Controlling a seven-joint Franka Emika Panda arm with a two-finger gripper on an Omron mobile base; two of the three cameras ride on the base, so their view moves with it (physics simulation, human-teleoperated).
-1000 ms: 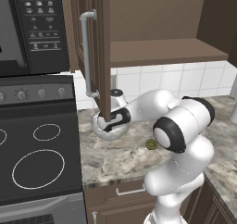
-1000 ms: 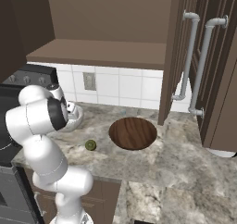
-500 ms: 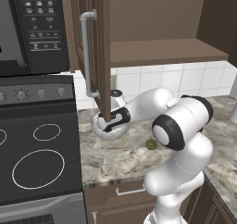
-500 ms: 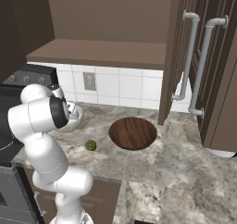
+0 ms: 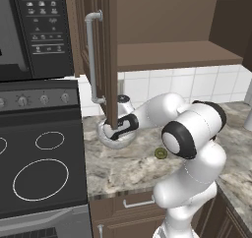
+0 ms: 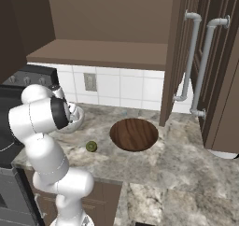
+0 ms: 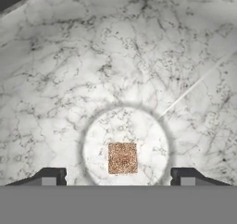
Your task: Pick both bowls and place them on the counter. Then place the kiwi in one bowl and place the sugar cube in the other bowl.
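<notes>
My gripper [image 7: 119, 177] hangs open inside the grey-white marbled bowl [image 7: 115, 70], fingertips [image 7: 52, 176] wide apart. The tan sugar cube [image 7: 122, 158] lies free on the bowl's round floor between them. In the left base view this bowl [image 5: 106, 138] stands on the counter [image 5: 128, 169] just right of the stove, with the gripper [image 5: 116, 132] dipped into it. The olive kiwi [image 5: 160, 153] lies on the counter to the bowl's right. In the right base view the kiwi [image 6: 91, 146] sits between the marbled bowl [image 6: 75, 120] and the wide dark wooden bowl [image 6: 134, 134], which holds nothing.
An open cabinet door [image 5: 107, 60] with a grey handle hangs right above the marbled bowl. The black stovetop [image 5: 39, 173] lies to its left. Further open cabinet doors [image 6: 200, 66] stand at the right end of the counter, in front of a tiled wall [image 6: 116, 87].
The arm has stayed over the marbled bowl. The fingers now stand wide apart, and the sugar cube lies loose on the bowl's floor.
</notes>
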